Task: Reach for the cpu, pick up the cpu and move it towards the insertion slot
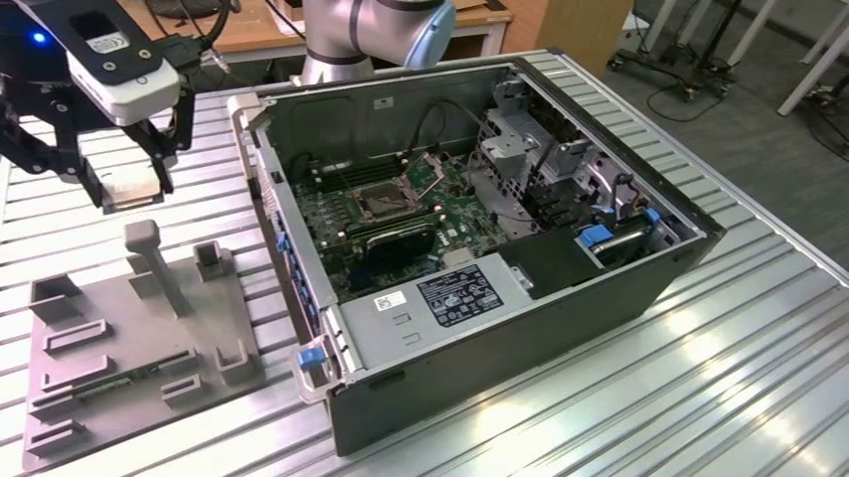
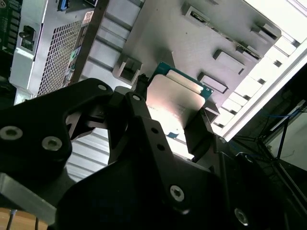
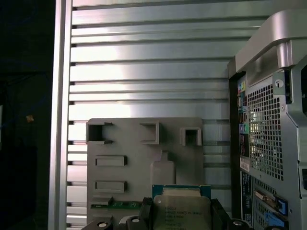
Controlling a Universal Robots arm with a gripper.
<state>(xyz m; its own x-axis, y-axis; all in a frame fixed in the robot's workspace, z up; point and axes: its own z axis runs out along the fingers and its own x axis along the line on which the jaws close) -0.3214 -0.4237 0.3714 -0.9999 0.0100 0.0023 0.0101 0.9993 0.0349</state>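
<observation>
Silvery cpu is pinched by its edges in the pincer, held in the air outside the case; the slot lies inside the case. A level chip and a firm grip are judged essential over the case wall.

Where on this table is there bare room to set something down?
The widest bare stretch of the ribbed metal table lies at the exterior view's right of the open black computer case. A narrow strip runs between the case and the grey plastic tray. Inside the case is crowded.
</observation>
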